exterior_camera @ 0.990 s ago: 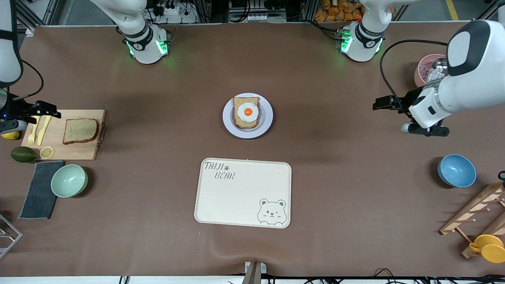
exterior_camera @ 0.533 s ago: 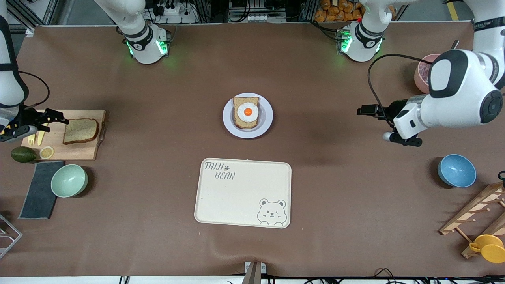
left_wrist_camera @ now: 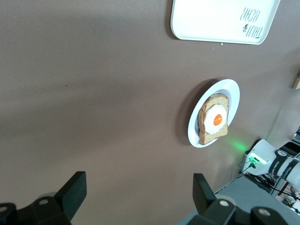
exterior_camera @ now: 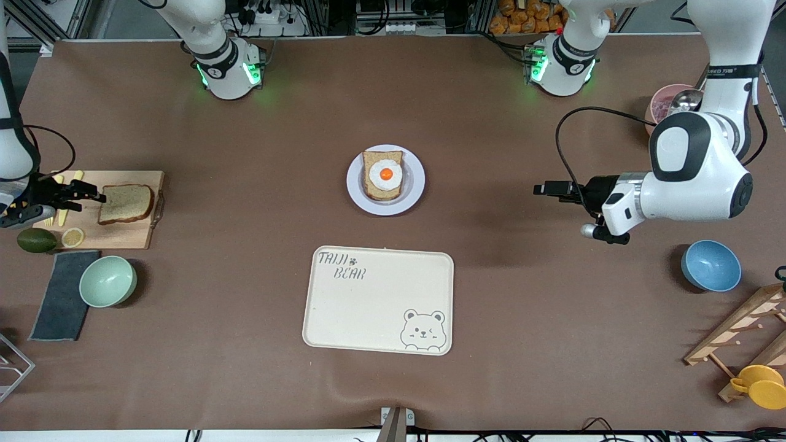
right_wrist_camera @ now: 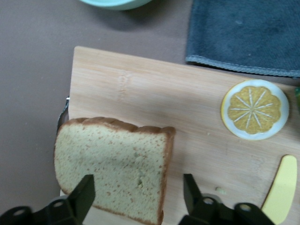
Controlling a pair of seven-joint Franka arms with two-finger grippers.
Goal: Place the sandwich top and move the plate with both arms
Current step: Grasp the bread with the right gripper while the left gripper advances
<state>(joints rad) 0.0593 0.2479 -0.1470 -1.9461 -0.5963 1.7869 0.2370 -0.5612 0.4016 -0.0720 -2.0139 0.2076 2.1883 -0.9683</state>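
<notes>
The sandwich top (exterior_camera: 126, 203), a bare speckled slice, lies flat on a wooden cutting board (exterior_camera: 123, 236) at the right arm's end of the table. My right gripper (exterior_camera: 92, 195) hangs open at the slice's edge. In the right wrist view the sandwich top (right_wrist_camera: 112, 164) has one finger over it and the other over the board past its crust, with the right gripper (right_wrist_camera: 139, 194) astride that edge. The plate (exterior_camera: 356, 184) sits mid-table and carries an egg-topped slice (exterior_camera: 384, 175). My left gripper (exterior_camera: 539, 188) is open over bare table, apart from the plate (left_wrist_camera: 232, 91).
A cream bear tray (exterior_camera: 378, 301) lies nearer the camera than the plate. A lemon slice (exterior_camera: 72, 237), avocado (exterior_camera: 35, 240), grey cloth (exterior_camera: 61, 294) and mint bowl (exterior_camera: 108, 280) crowd the board. A blue bowl (exterior_camera: 711, 265), pink bowl (exterior_camera: 666, 104) and wooden rack (exterior_camera: 743, 331) stand at the left arm's end.
My right gripper has slid across the cutting board up to the bare slice's edge. My left arm has swung its open gripper in toward the plate.
</notes>
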